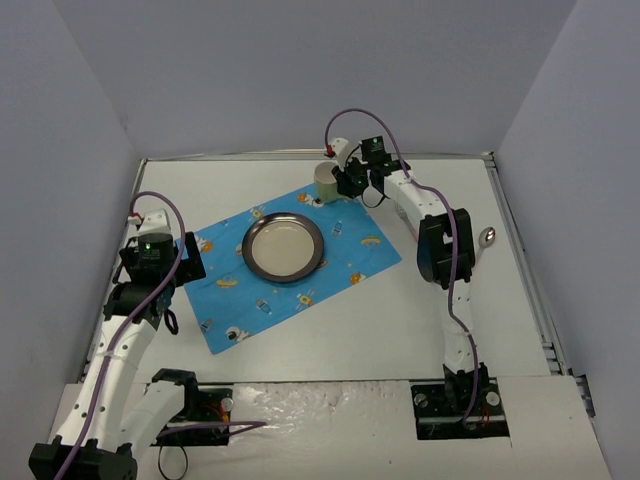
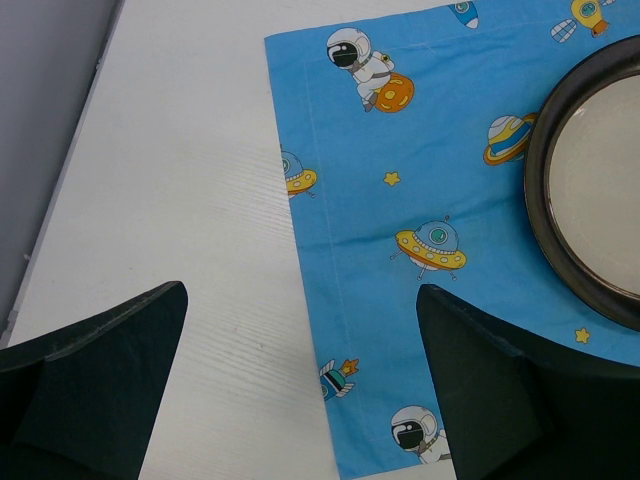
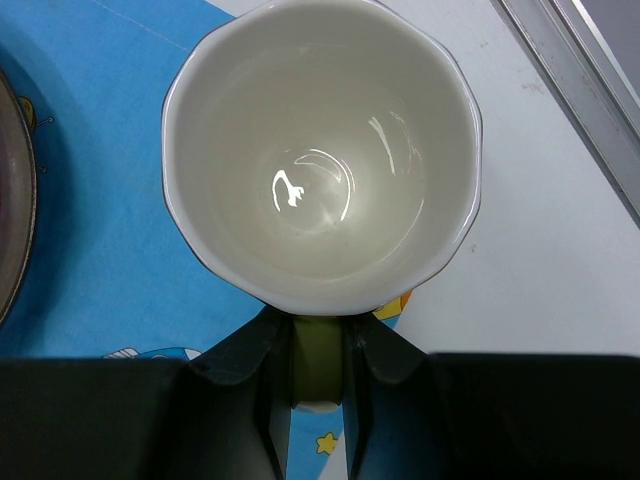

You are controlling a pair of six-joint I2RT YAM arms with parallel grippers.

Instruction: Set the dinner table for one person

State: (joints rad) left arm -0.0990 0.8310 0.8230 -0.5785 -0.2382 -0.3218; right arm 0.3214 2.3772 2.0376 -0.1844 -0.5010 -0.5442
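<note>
Right wrist view showed the right gripper [image 3: 318, 350] pinching a mug [image 3: 320, 160] by its green handle [image 3: 318, 375] at the far corner of the placemat [image 1: 235, 305] on the dinner table [image 1: 380, 320]; the left gripper [image 2: 302, 292] hung spread over the placemat's left edge.

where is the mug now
In the top view the mug is at the far corner of the placemat, beyond the plate, handle pinched by the right gripper.

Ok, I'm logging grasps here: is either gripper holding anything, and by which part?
The right gripper clamps the pale green ceramic mug by its handle. The left gripper is open, holding nothing.
</note>
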